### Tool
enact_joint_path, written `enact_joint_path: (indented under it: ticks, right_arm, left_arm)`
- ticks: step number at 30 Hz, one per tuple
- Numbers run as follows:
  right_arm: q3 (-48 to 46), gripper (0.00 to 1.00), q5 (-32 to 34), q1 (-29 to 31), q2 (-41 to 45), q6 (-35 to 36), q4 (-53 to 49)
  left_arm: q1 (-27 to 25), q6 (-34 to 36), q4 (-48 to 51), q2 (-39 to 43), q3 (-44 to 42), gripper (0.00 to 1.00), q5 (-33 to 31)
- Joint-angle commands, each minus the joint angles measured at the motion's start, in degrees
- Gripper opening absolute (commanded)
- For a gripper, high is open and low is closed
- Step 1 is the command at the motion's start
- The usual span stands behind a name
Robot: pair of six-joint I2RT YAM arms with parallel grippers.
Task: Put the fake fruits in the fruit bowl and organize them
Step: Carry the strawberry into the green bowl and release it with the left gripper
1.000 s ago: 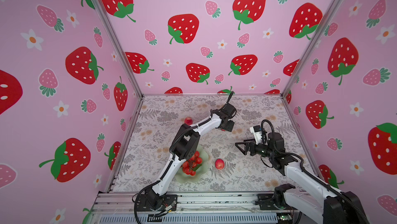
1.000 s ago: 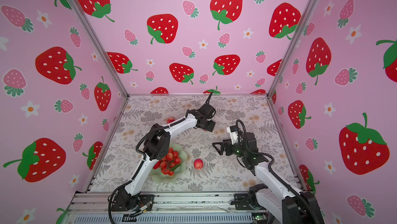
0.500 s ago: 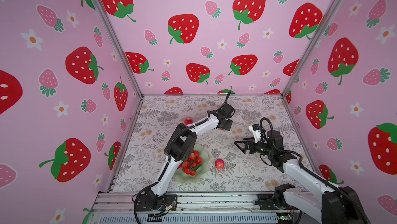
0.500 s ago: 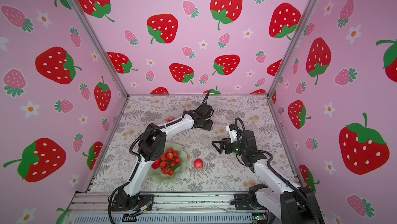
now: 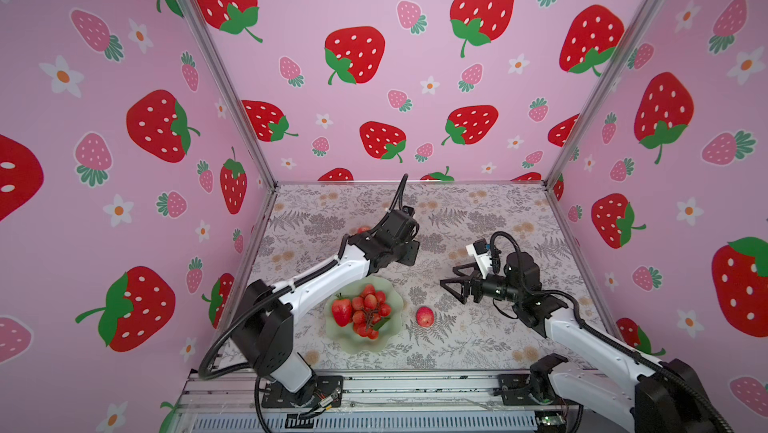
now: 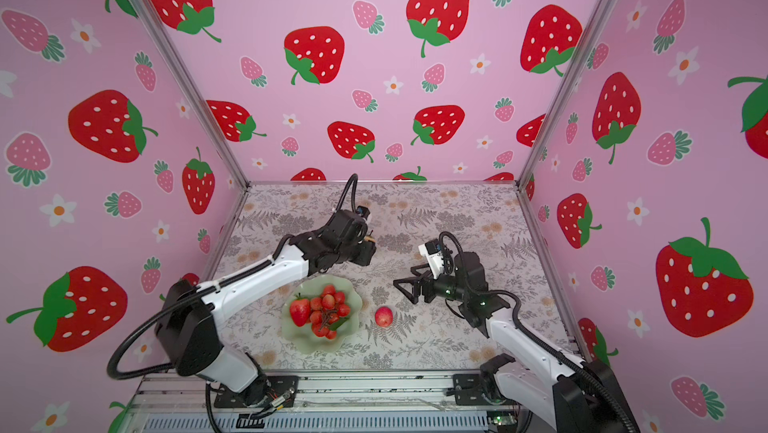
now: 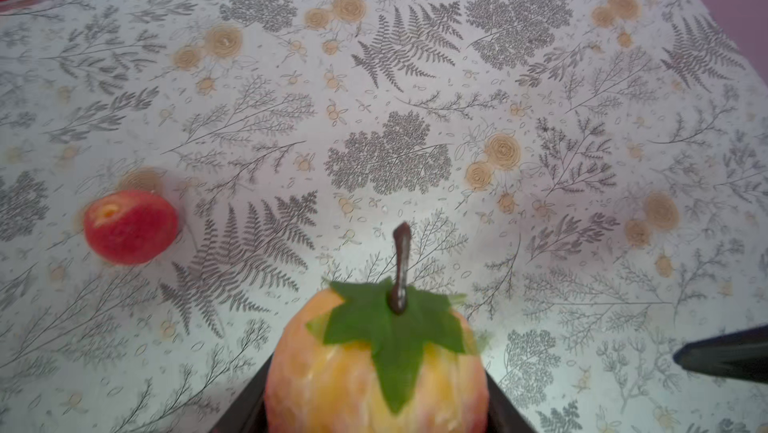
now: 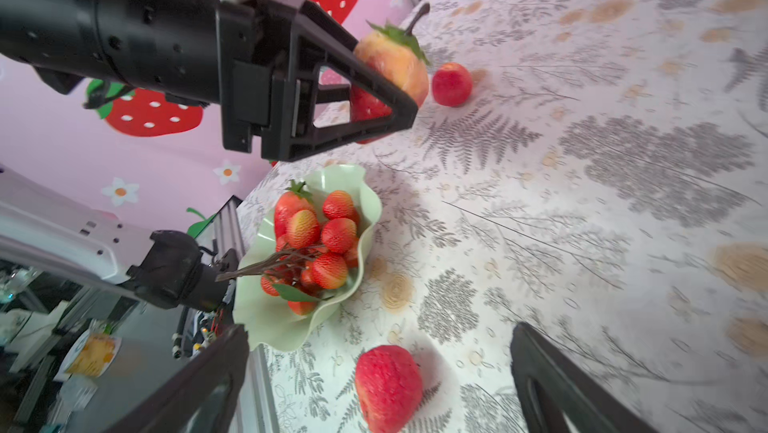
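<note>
The left gripper (image 8: pixel 386 94) is closed around the stemmed red-yellow apple (image 7: pixel 353 381), one dark finger on each side, with the stem and green leaf pointing out past the fingertips. It holds the apple over the middle of the desk (image 5: pixel 498 327), beyond the fruit bowl (image 5: pixel 357 345); the apple is clear of the desk. Near it, farther toward the back wall, lies one pinkish-red round fruit (image 7: pixel 131 227). The right gripper (image 5: pixel 448 278) hangs to the right of the bowl, above the desk, its jaws wide apart with nothing between them. The second round fruit (image 5: pixel 424 316) lies on the desk just beside the bowl's right rim, apart from it. Inside the bowl sit the red strawberry (image 5: pixel 341 312) on the left and, close beside it, the bunch of small red balls (image 5: pixel 370 312) with its green leaf.
</note>
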State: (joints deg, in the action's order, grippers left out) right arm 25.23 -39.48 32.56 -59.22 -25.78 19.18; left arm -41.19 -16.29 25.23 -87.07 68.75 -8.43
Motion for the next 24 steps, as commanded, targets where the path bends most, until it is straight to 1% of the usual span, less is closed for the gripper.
enact_joint_path:
  ticks: [1,5,7,9,15,17,20,24]
  right_arm:
    - [1.8,0.99,0.2,3.5,-2.4,-1.0,6.3]
    - [2.8,0.99,0.7,5.6,-6.5,-1.9,9.8]
    - [3.4,0.99,0.9,6.1,-8.1,-1.8,10.2]
    - [4.2,0.99,1.0,6.5,-9.1,-1.7,10.1]
    - [3.5,0.99,3.0,7.4,-7.0,-1.7,8.9]
    - [2.7,0.99,3.6,7.5,-6.1,-1.9,8.5]
    - [1.8,0.99,4.3,7.5,-4.9,-2.3,8.3]
    - [1.1,0.99,5.1,7.6,-3.8,-2.3,8.0]
  left_arm:
    - [0.9,-0.7,5.9,7.1,-6.6,0.56,-3.5]
    - [2.1,0.0,7.6,14.7,-15.0,0.57,-5.6]
    - [3.4,0.3,7.0,16.8,-17.7,0.57,-6.4]
    - [5.1,0.5,5.6,18.0,-19.6,0.57,-5.8]
    - [6.7,1.3,3.6,16.5,-23.0,0.57,-5.9]
    - [7.0,1.7,4.1,16.1,-22.5,0.56,-5.4]
    - [7.4,-0.1,5.8,16.1,-22.4,0.57,-5.8]
    - [7.4,-4.6,9.2,16.0,-22.8,0.57,-4.8]
